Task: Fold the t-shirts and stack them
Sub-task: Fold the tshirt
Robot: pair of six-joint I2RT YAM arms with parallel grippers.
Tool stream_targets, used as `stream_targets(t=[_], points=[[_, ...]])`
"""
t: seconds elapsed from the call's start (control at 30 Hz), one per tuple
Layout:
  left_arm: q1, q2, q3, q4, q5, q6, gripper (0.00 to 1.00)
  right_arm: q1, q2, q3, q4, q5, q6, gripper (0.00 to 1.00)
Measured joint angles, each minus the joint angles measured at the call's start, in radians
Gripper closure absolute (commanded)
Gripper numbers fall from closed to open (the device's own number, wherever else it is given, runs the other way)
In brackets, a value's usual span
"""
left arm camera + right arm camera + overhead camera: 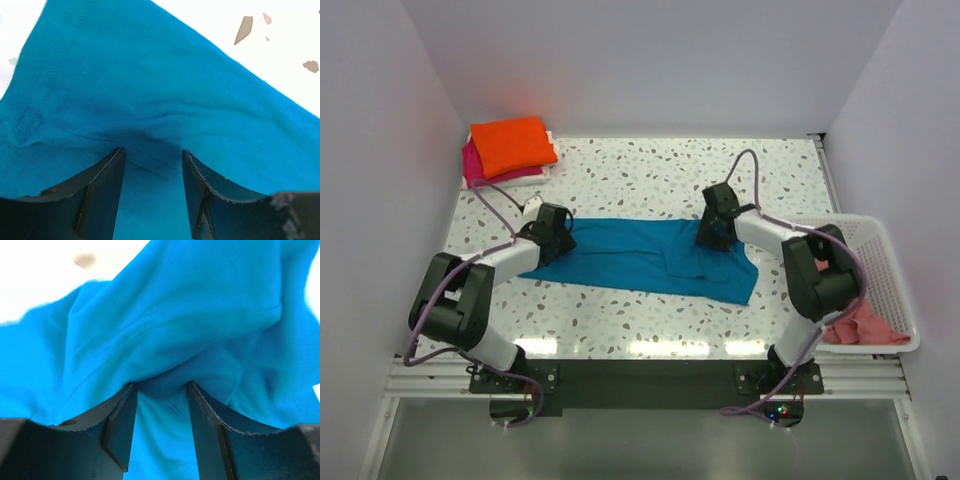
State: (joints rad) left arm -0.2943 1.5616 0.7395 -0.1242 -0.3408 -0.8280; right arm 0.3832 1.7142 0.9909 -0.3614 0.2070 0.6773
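The teal blue t-shirt (pixel 640 262) lies flat across the middle of the table as a long band. My left gripper (pixel 558 232) is at its far left edge and my right gripper (pixel 713 232) on its right part. In the left wrist view the jaws of the left gripper (pixel 152 152) stand apart, pressed onto the teal cloth (pixel 150 90). In the right wrist view the right gripper (pixel 161 386) is also open, with rumpled teal cloth (pixel 175 315) between its fingers. The folded orange t-shirt (pixel 512 145) lies on the magenta one (pixel 471 162) at the back left. The salmon t-shirt (pixel 868 326) lies in the basket.
A white mesh basket (pixel 892 262) stands at the table's right edge, beside the right arm. The stack of folded shirts fills the back left corner. White walls close in the table on the left, back and right.
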Motion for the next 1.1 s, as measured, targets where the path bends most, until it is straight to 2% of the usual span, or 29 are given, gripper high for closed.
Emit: stream_targets(t=[0.2, 0.37, 0.4, 0.47, 0.53, 0.57, 0.67, 0.73, 0.8, 0.83, 0.93, 0.97, 1.03, 1.1], points=[[-0.018, -0.094, -0.103, 0.034, 0.022, -0.023, 0.47, -0.054, 0.29, 0.384, -0.022, -0.048, -0.077, 0.5], [-0.126, -0.169, -0.173, 0.047, 0.046, -0.07, 0.46, -0.074, 0.567, 0.819, -0.117, -0.052, -0.18, 0.39], [-0.16, -0.183, -0.187, 0.05, 0.053, -0.081, 0.45, -0.076, 0.624, 0.912, -0.134, -0.053, -0.207, 0.33], [-0.233, -0.21, -0.203, 0.05, 0.074, -0.103, 0.41, -0.076, 0.728, 1.094, -0.175, -0.053, -0.256, 0.28], [-0.301, -0.23, -0.207, 0.035, 0.102, -0.111, 0.38, -0.076, 0.788, 1.212, -0.223, -0.042, -0.298, 0.21], [-0.323, -0.238, -0.207, 0.026, 0.116, -0.111, 0.33, -0.075, 0.796, 1.235, -0.24, -0.039, -0.315, 0.19], [-0.348, -0.256, -0.194, -0.013, 0.135, -0.071, 0.28, -0.074, 0.773, 1.23, -0.275, -0.013, -0.34, 0.16], [-0.348, -0.254, -0.154, -0.046, 0.126, -0.022, 0.29, -0.074, 0.709, 1.145, -0.272, 0.008, -0.342, 0.16], [-0.348, -0.238, -0.084, -0.081, 0.098, 0.034, 0.33, -0.074, 0.614, 1.035, -0.278, 0.034, -0.329, 0.17], [-0.348, -0.222, -0.042, -0.089, 0.085, 0.064, 0.38, -0.074, 0.561, 0.976, -0.274, 0.045, -0.319, 0.22], [-0.348, -0.143, 0.08, -0.091, 0.046, 0.142, 0.43, -0.074, 0.421, 0.841, -0.26, 0.067, -0.285, 0.37], [-0.347, -0.114, 0.109, -0.091, 0.035, 0.163, 0.46, -0.074, 0.385, 0.809, -0.258, 0.071, -0.273, 0.49], [-0.347, -0.064, 0.137, -0.093, 0.019, 0.195, 0.5, -0.074, 0.351, 0.778, -0.249, 0.072, -0.251, 0.63], [-0.348, -0.008, 0.148, -0.107, 0.01, 0.229, 0.52, -0.075, 0.356, 0.771, -0.238, 0.069, -0.231, 0.66]])
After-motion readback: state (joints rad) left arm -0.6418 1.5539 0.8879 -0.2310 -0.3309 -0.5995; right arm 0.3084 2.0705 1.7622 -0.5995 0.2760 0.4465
